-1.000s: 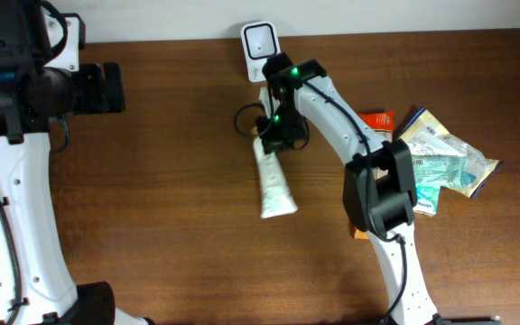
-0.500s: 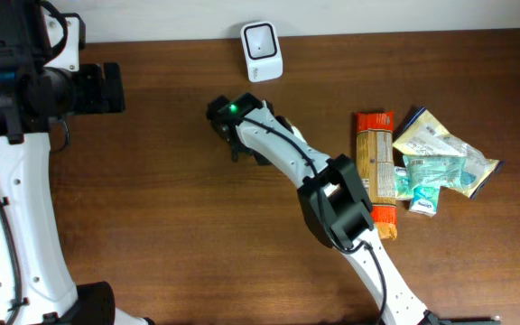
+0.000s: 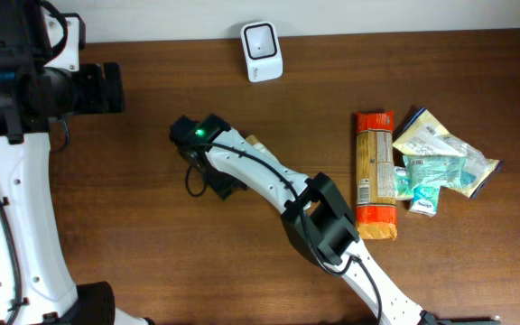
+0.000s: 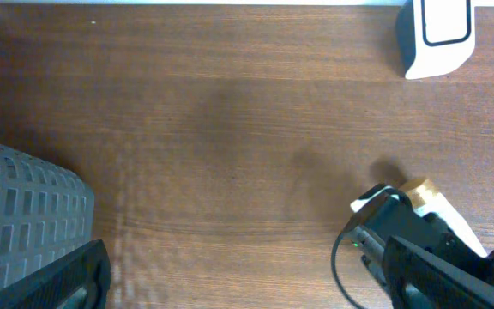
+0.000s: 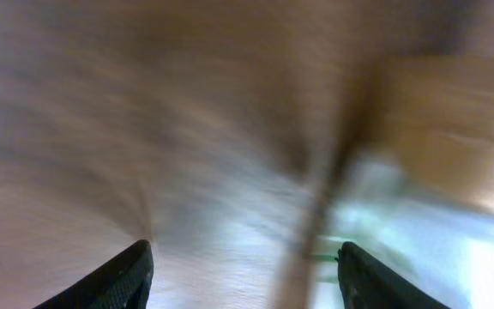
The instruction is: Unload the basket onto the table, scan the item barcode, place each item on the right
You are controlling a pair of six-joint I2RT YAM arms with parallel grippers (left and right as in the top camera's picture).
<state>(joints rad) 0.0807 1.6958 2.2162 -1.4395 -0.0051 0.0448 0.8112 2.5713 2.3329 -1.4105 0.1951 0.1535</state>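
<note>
- A white tube with a gold cap (image 4: pixel 442 216), the item in hand, lies on the bench (image 3: pixel 134 244) left of centre in the overhead frame. It is mostly hidden there under the right arm (image 3: pixel 260 171); the left wrist view shows it at lower right.
- The right fingers (image 5: pixel 123 279) stand apart at the bottom corners of their own badly blurred view. Nothing can be made out clamped between them, so the tube appears to be let go.
- The scanner (image 3: pixel 262 40), a small white unit, sits at the upper centre of the overhead frame by the bench's far edge. The tube is well apart from it and not presented to its window.
- The left fingers (image 4: pixel 67 279) are spread wide and empty, hanging over bare wood with a grey mesh basket (image 4: pixel 24 206) at lower left.
- A long pasta packet (image 3: pixel 375 176) and a heap of pouches (image 3: pixel 441 153) wait at the right of the overhead frame, untouched by either arm.
- Whether the tube's barcode was read cannot be told. Its spot away from the heap suggests it is still being worked on, with the packet and pouches yet to scan.
</note>
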